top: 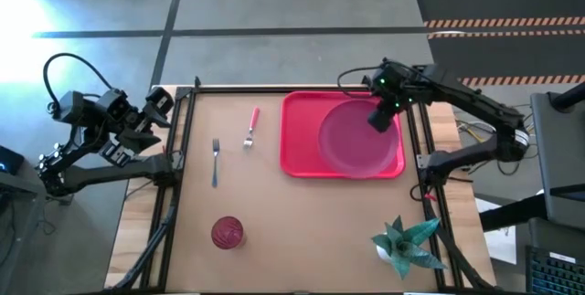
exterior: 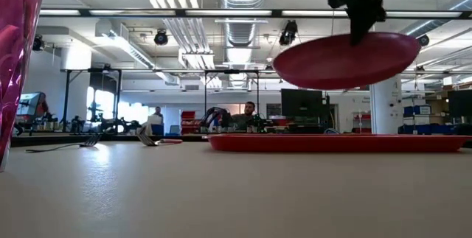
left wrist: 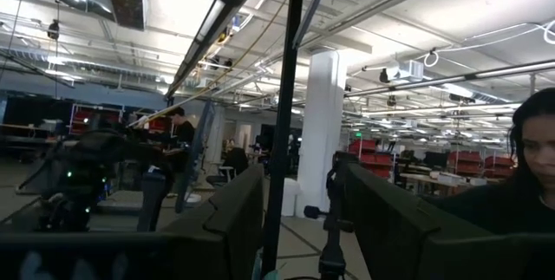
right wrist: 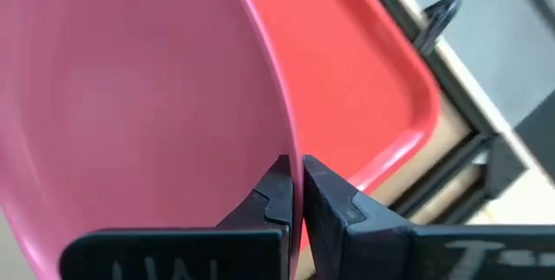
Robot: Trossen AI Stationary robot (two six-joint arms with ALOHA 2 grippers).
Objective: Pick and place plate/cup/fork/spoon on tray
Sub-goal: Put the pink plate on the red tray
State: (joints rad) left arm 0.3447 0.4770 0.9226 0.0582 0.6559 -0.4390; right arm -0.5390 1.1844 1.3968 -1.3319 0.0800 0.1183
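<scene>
My right gripper (top: 379,119) is shut on the pinkish-red plate (top: 355,140), which hangs over the right half of the red tray (top: 297,153). In the low view the plate (exterior: 339,61) is clear above the tray (exterior: 339,143). The fork (top: 251,125) and the spoon (top: 216,161) lie flat on the table left of the tray. The dark-red cup (top: 228,233) stands near the table's near edge; it also shows in the low view (exterior: 15,46). My left gripper (left wrist: 299,228) is open and empty beyond the table's left edge (top: 157,105). My right gripper pinches the plate's rim (right wrist: 293,146) between its two fingers (right wrist: 276,189), one on the upper face and one on the underside. It holds the far right part of the rim (top: 373,105), coming from above. The plate is lifted clear of the tray and slightly tilted.
A green plant in a white pot stands at the table's near right corner. Dark frame rails run along the table's left (top: 174,176) and right (top: 422,158) sides. Bare tabletop lies between the cup and the tray. People show in the room beyond the table.
</scene>
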